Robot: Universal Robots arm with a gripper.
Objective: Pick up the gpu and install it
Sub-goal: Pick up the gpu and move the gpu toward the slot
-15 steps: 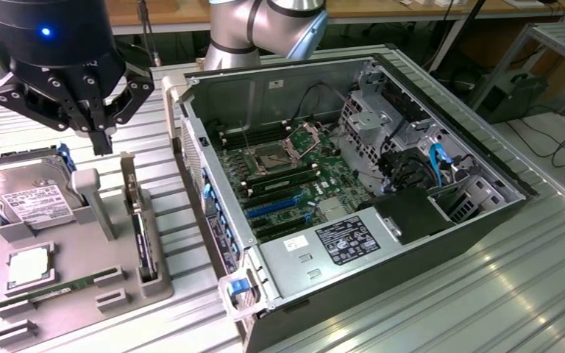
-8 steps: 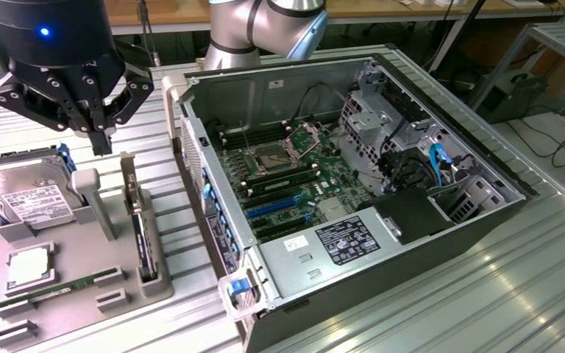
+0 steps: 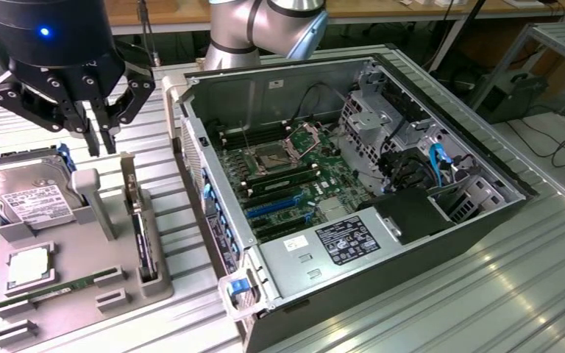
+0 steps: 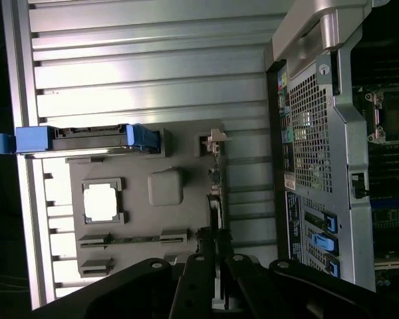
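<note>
**Grey holder has the gpu; gripper hangs empty above it**

From the exterior view, the black gripper hangs well above the holder, at the exterior view's left of the open computer case. Its two fingers point down, parted by a narrow slit, and grasp nothing. The gpu stands on its edge in a slot on the side of the holder nearest the case, so the camera sees little more than a thin dark strip. This view looks into the case and shows the green motherboard and the grey power supply with its label.

The wrist view looks straight down on the holder. Here the gpu is a thin line seen edge-on, running from its pale bracket end toward the gripper. The fingertips sit directly over that line but do not touch it. This view shows the perforated back panel of the case, with three blue tabs on it. The hard drive appears side-on between two blue ends.

The count is one gripper, one gpu and one case. The holder also carries one hard drive, one square processor chip and one narrow green memory stick. Everything rests on a ribbed metal table.
</note>
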